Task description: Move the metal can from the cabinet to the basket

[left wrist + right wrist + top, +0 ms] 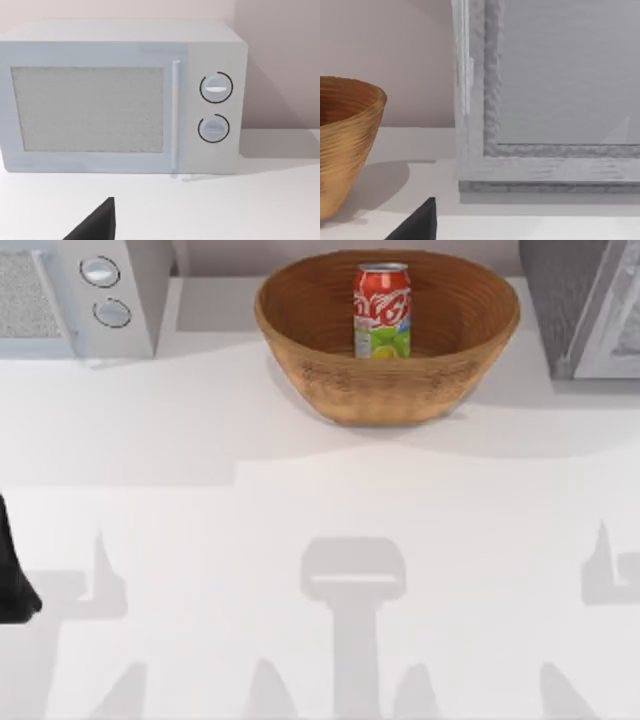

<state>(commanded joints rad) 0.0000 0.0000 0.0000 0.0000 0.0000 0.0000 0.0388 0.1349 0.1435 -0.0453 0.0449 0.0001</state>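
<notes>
Seen from above, a white table (pixel 320 570) holds three things along its far edge. At the middle sits the basket (pixel 388 390), a large round brown woven bowl with ribbed rings inside. The metal can (pixel 382 312) stands upright inside the basket, toward its back wall; it is red with a white script logo, a green-yellow band at its bottom and a silver top. At the far left corner stands a white microwave (pixel 75 295) with two round knobs (pixel 105 292) on its front. At the far right corner stands the cabinet (pixel 585 305), a dark grey box with a lighter speckled panel and a pale edge. The left arm (pixel 14 575) appears as a dark shape at the table's left edge, near the front, well apart from the basket and the can. The left wrist view faces the microwave's closed door and knobs, with a dark fingertip of the left gripper (pixel 97 225) at the picture's edge; whether that pincer is wide or narrow cannot be told, and it holds nothing visible. The right wrist view faces the cabinet's pale framed panel with the basket's wall beside it, and a dark fingertip of the right gripper (pixel 417 225) at the edge; its opening cannot be told either. Neither pincer touches the can.
</notes>
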